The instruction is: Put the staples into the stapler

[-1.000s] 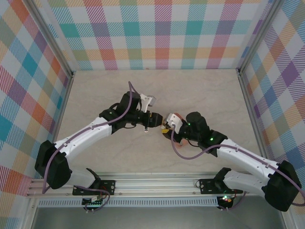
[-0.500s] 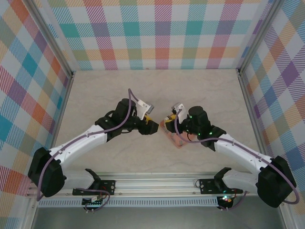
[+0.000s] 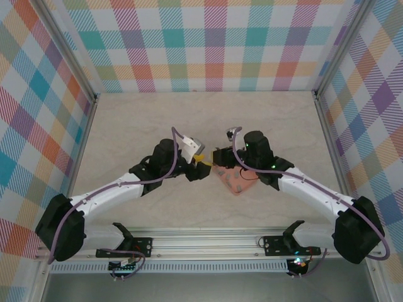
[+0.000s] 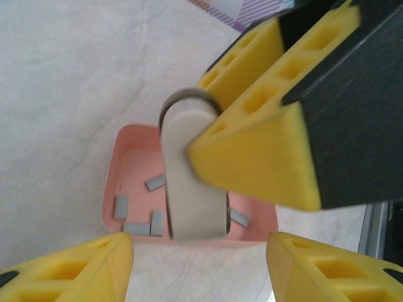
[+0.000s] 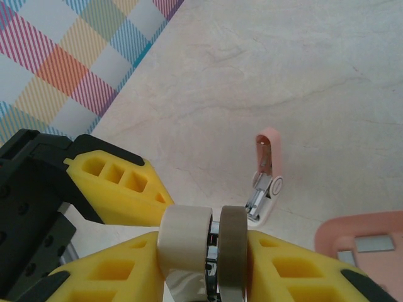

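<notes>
Top external: both arms meet mid-table [image 3: 138, 119], with bare surface open toward the far edge and both side edges. The right gripper [image 3: 218, 156] is clamped on the stapler [image 4: 192, 182] — just beside the pink tray [image 3: 236, 182], where the staples [image 4: 136, 228] lie loose. The left gripper [image 3: 200, 166] stands half-open, gripping nothing.

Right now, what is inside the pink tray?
Five short grey staples lie loose on the floor of the pink tray. The cream stapler, held in the right gripper, covers the tray's middle, so any strips there are hidden.
</notes>
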Controlling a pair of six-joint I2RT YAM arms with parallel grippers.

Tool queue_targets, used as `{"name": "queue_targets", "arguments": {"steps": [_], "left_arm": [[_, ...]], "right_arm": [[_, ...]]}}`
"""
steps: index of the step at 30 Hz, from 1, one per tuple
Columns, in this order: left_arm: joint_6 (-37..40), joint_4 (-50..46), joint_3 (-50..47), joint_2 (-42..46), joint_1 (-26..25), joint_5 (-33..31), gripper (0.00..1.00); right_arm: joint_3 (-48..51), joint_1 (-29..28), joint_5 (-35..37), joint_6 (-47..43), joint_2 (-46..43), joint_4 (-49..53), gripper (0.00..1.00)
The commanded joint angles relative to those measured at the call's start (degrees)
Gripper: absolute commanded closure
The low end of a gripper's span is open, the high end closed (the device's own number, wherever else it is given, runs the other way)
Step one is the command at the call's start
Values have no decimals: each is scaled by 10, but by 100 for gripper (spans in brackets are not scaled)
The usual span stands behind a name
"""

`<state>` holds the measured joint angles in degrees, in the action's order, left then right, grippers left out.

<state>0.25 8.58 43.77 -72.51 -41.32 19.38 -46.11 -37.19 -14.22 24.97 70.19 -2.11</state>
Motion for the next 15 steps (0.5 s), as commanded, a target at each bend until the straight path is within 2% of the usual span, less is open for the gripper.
{"name": "queue_targets", "arguments": {"steps": [1,11,15], "left_arm": [[-26,74,-11,-14,-9,-8,43],[-40,103,-18,-35,-8,-1,50],[-39,106,-20,-35,-10,7,70]], "right_arm": [[-20,-1,-25,37,5,-20,67],[-13,1,-41,52,-4,-42,67],[-14,3,-56,57,-6,-48,67]]}}
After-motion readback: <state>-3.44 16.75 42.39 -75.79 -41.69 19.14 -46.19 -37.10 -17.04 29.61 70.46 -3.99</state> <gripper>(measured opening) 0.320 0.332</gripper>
